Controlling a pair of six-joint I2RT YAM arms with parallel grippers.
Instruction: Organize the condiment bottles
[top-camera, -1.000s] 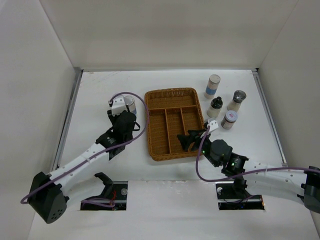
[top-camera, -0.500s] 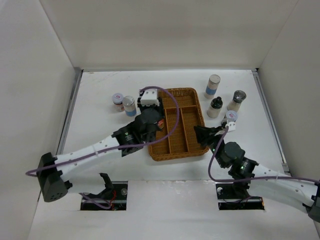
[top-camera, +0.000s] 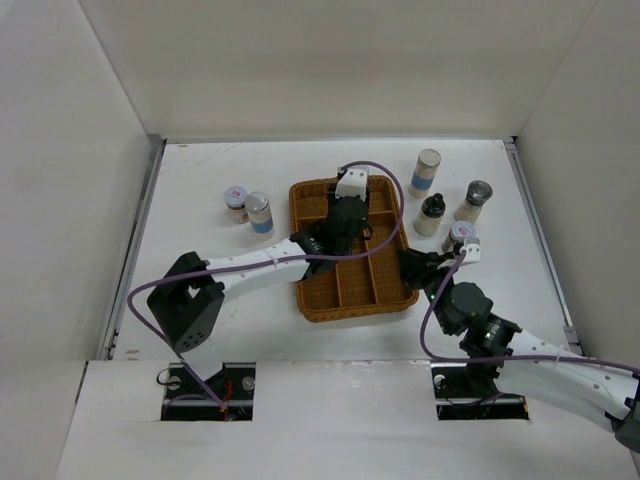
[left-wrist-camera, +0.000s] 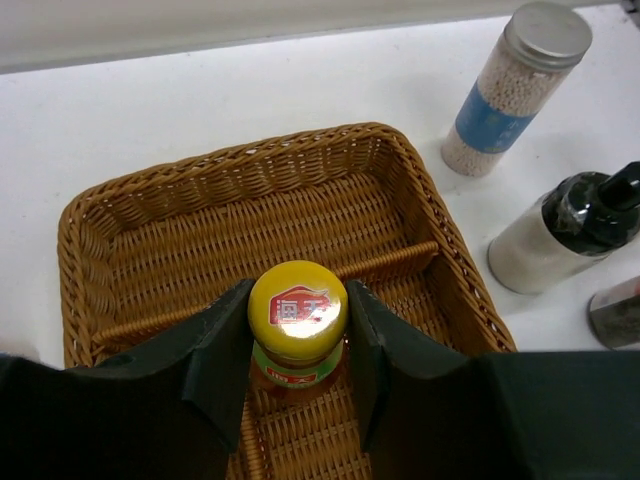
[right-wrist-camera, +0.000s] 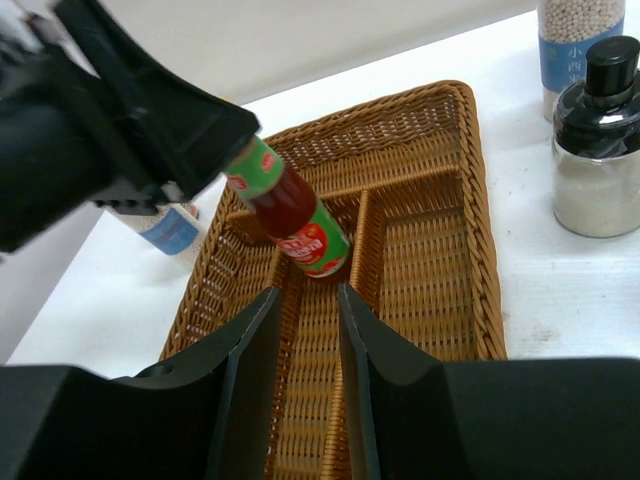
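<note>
My left gripper (top-camera: 343, 222) is shut on the yellow cap (left-wrist-camera: 297, 310) of the red sauce bottle (right-wrist-camera: 300, 225). It holds the bottle tilted, its base low in the brown wicker tray (top-camera: 312, 300) by the cross divider. My right gripper (right-wrist-camera: 307, 292) is open and empty over the tray's near right part (top-camera: 410, 265). A tall blue-banded bottle (top-camera: 424, 172), a black-capped bottle (top-camera: 431, 214), a grey-capped jar (top-camera: 474, 200) and a red-marked lid jar (top-camera: 458, 232) stand right of the tray. A red-marked lid jar (top-camera: 236, 203) and a blue-banded jar (top-camera: 259, 213) stand to its left.
White walls close in the table on the left, back and right. The right arm's wrist lies close against the red-marked lid jar on the right. The left arm stretches across the table from its base (top-camera: 190, 310) to the tray.
My left gripper has swung right from the two left jars to over the tray, carrying the sauce bottle. My right gripper has shifted right, off the tray's near middle.
</note>
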